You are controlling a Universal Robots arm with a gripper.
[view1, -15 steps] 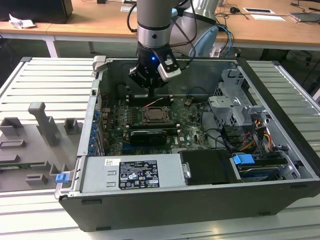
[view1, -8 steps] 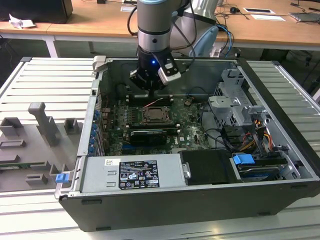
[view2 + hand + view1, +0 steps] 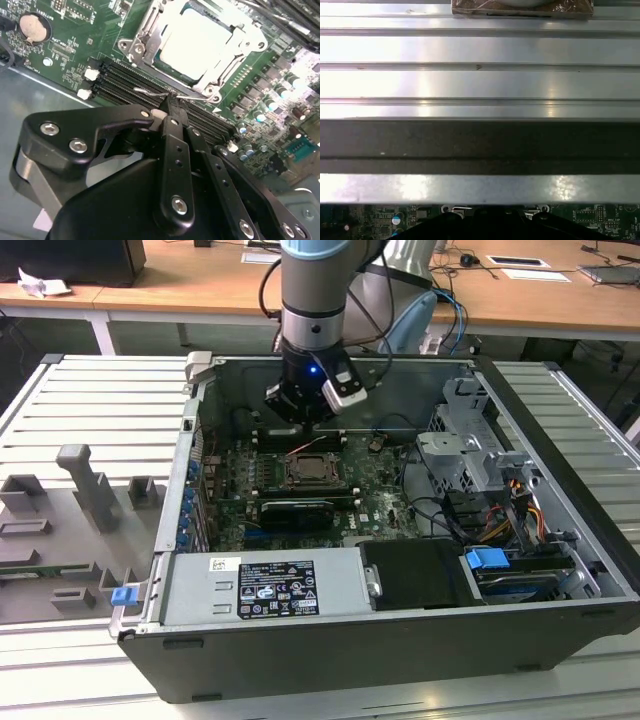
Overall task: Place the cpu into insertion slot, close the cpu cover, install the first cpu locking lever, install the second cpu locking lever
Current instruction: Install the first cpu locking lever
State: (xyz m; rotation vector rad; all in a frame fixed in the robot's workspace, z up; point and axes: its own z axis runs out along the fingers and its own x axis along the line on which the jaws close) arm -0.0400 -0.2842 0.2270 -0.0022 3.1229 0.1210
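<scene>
In the second wrist view the cpu [image 3: 200, 42], pale silvery-grey, lies in the insertion slot [image 3: 172, 80] on the green board. The shiny cpu cover [image 3: 142, 37] lies flat around it. A thin wire locking lever [image 3: 150, 92] runs along the socket edge beside the black memory slots [image 3: 115, 80]. My black gripper [image 3: 170, 105] is shut, its tip right at this wire; whether it touches I cannot tell. In the exterior view the gripper [image 3: 303, 420] hangs inside the open computer case, just behind the insertion slot [image 3: 315, 471].
The case walls [image 3: 190, 490] enclose the board. A drive cage [image 3: 465, 455] with cables stands at the exterior view's right, and a power supply box [image 3: 265, 585] sits in front. A round coin battery [image 3: 34, 27] sits on the board. Ribbed metal tabletop [image 3: 480, 50] surrounds the case.
</scene>
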